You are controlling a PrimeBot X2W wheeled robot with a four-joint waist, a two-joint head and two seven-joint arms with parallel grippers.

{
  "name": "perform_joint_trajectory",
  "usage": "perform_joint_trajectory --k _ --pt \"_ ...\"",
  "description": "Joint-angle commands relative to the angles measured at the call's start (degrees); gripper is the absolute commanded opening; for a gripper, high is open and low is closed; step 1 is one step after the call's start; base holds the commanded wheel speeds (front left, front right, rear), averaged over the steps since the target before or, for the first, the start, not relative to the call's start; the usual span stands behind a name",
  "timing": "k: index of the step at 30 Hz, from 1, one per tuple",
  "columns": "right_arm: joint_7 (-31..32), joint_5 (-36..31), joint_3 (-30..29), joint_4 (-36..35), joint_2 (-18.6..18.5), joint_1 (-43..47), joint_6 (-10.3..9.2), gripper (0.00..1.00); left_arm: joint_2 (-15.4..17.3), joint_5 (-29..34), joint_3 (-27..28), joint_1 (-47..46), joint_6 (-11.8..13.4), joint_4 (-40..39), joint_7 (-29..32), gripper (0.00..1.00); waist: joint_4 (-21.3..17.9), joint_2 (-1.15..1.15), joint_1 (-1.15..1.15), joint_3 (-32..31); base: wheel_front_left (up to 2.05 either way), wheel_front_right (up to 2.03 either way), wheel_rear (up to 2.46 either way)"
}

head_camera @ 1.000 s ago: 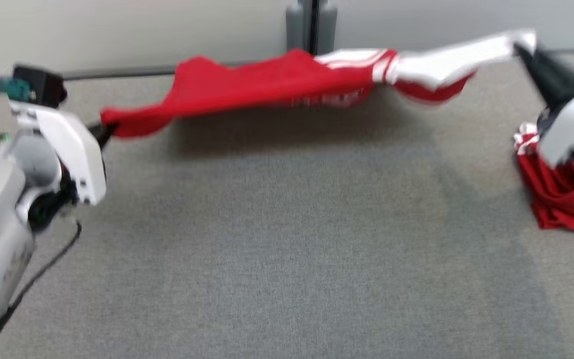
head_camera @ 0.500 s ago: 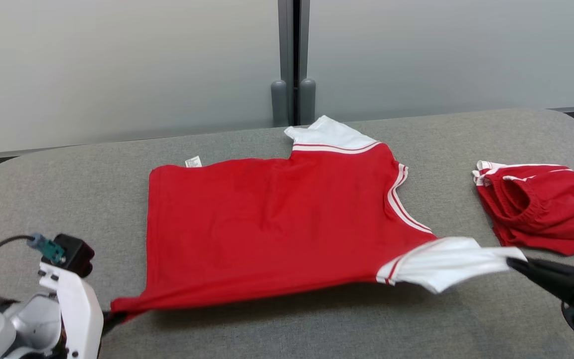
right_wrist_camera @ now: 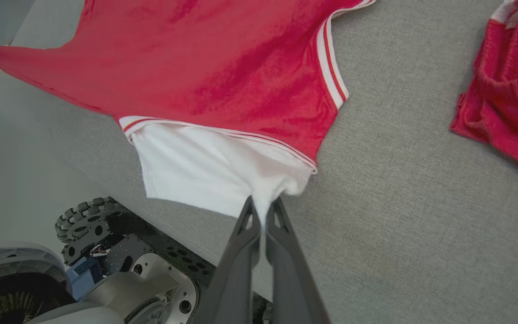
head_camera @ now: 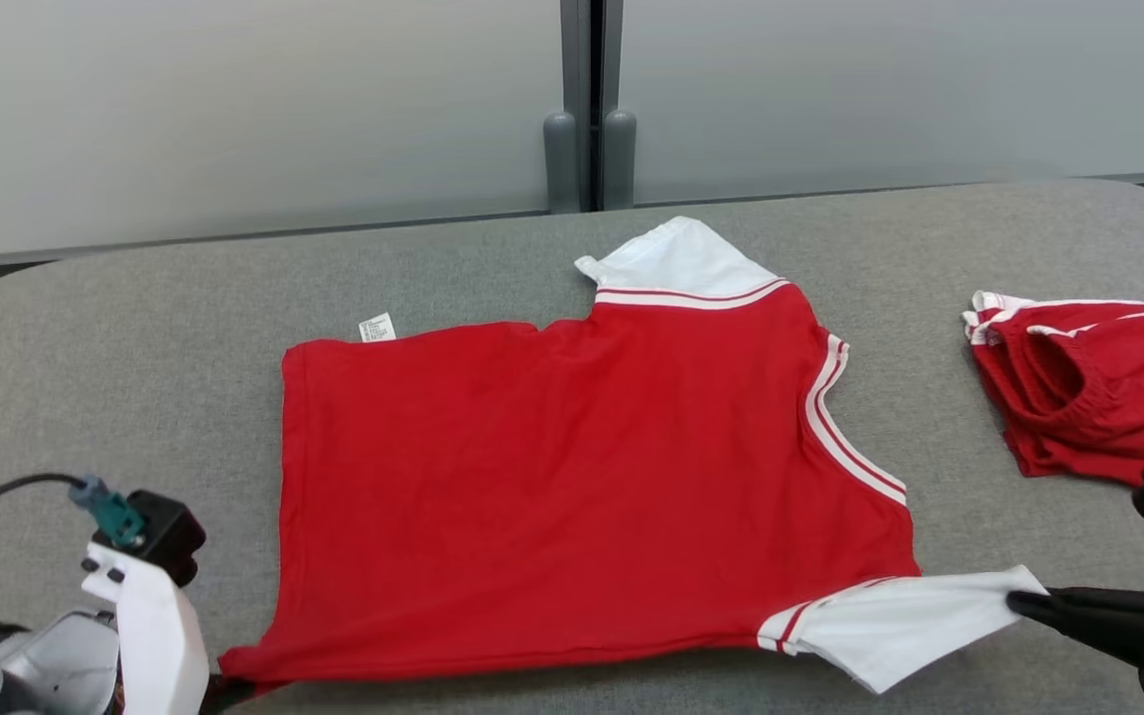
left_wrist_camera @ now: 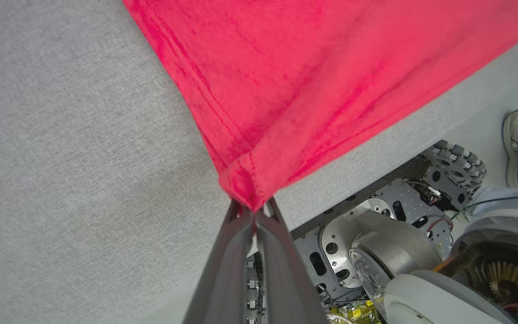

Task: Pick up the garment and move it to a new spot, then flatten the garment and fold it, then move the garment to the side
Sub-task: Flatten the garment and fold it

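Down comes the shirt [head_camera: 572,477] onto the table [head_camera: 135,328]; my left gripper [left_wrist_camera: 253,209] pinches its corner [left_wrist_camera: 243,184], my right gripper [right_wrist_camera: 264,211] its sleeve [right_wrist_camera: 205,175].

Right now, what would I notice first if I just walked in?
A big red shirt with white sleeves lies spread across the grey table. The left gripper pinches its near red corner and the right gripper pinches a white sleeve. A smaller crumpled red garment sits off to the right.
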Motion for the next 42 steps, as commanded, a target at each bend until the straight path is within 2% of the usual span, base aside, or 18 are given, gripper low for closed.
perform_joint_trajectory --k 1,9,15,23,32,33,34,35,36,37,42 --pt "2.31 -0.84 -1.07 -0.14 1.11 -1.48 0.0 0.0 -0.39 0.44 -0.01 -2.43 -0.61 0.54 2.01 0.0 0.81 0.0 0.0 1.83 0.0 0.0 0.0" --pt "15.29 -4.62 -6.41 5.59 9.82 -10.12 0.0 0.0 -7.3 -1.67 -2.17 -12.81 -4.64 8.05 15.46 0.0 3.37 0.0 0.0 5.91 0.0 0.0 0.0" --pt "19.48 -8.48 -9.08 11.57 17.26 -17.04 0.0 0.0 -11.97 -1.67 -2.8 -18.35 -6.71 14.04 19.63 0.0 4.36 0.0 0.0 8.61 0.0 0.0 0.0" --pt "21.07 -13.16 -10.77 18.66 23.7 -23.82 0.01 0.0 -15.85 -1.32 -2.47 -23.17 -8.4 19.63 21.47 0.0 5.37 0.0 0.0 11.29 0.0 0.0 0.0" --pt "18.33 -15.27 -9.55 22.64 26.71 -26.95 0.0 0.0 -19.56 -1.0 -2.56 -25.46 -10.57 25.28 20.75 0.0 5.63 0.0 0.0 12.77 0.0 0.0 0.0" --pt "17.63 -15.44 -9.08 23.55 27.06 -27.34 0.0 0.0 -20.12 -0.54 -2.6 -26.0 -11.19 26.71 20.12 0.14 5.53 0.0 0.0 12.92 0.0 0.0 0.0" --pt "17.11 -15.44 -8.98 23.98 27.23 -27.61 0.0 0.23 -20.43 -0.54 -2.52 -26.06 -11.43 27.39 19.83 0.8 5.48 0.0 0.0 12.98 0.0 0.0 0.0" --pt "16.4 -15.52 -8.84 24.27 27.38 -27.91 0.0 0.47 -20.88 -0.68 -2.34 -26.02 -11.6 28.22 19.41 1.0 5.43 0.0 0.0 12.99 0.0 0.0 0.0" --pt "15.88 -15.47 -8.52 24.52 27.53 -28.0 0.01 0.77 -21.24 -0.78 -2.26 -25.98 -11.89 28.89 19.12 1.0 5.38 0.0 0.0 12.95 0.0 0.0 0.0" --pt "15.32 -15.3 -8.21 24.86 27.69 -27.91 0.01 1.0 -21.4 -0.56 -2.19 -26.03 -11.89 29.63 18.62 1.0 5.32 0.0 0.0 12.84 0.0 0.0 0.0" --pt "9.37 -14.84 -7.4 24.66 28.04 -27.89 0.0 1.0 -21.9 0.8 -1.22 -26.29 -12.94 32.66 14.75 1.0 4.99 0.0 0.0 11.54 0.0 0.0 0.0"
